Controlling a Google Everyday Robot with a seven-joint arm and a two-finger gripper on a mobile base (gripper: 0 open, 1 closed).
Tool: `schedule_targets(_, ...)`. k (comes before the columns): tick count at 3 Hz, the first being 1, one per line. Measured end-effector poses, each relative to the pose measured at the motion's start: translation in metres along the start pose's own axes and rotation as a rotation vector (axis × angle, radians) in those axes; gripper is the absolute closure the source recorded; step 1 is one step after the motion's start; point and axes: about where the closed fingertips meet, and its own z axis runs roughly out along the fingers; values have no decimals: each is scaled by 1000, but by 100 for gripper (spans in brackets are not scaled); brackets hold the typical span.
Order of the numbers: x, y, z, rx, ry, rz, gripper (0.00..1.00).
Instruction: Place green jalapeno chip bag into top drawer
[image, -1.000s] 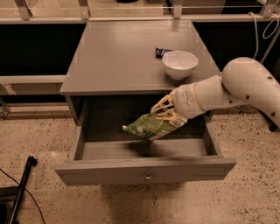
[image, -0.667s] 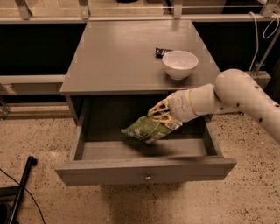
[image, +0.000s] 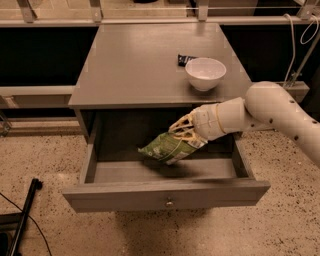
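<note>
The green jalapeno chip bag (image: 167, 146) hangs tilted inside the open top drawer (image: 165, 194), just above its floor, near the middle. My gripper (image: 184, 131) reaches in from the right on a white arm (image: 270, 114) and is opening around the bag's right end. The drawer is pulled far out, with its small round knob (image: 169, 203) at the centre of the front panel.
A white bowl (image: 205, 73) stands on the grey cabinet top (image: 135, 65) at the right, with a small dark wrapped bar (image: 183, 59) behind it. A black pole (image: 22, 220) lies on the speckled floor at the lower left. Cables (image: 295, 45) hang at the far right.
The arm has moved a little to the left and lowered. The bag has sunk slightly deeper into the drawer, still between the fingers.
</note>
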Motion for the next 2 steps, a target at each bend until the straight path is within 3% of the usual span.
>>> schedule_targets(2,0,0,0,1,-2,2,36)
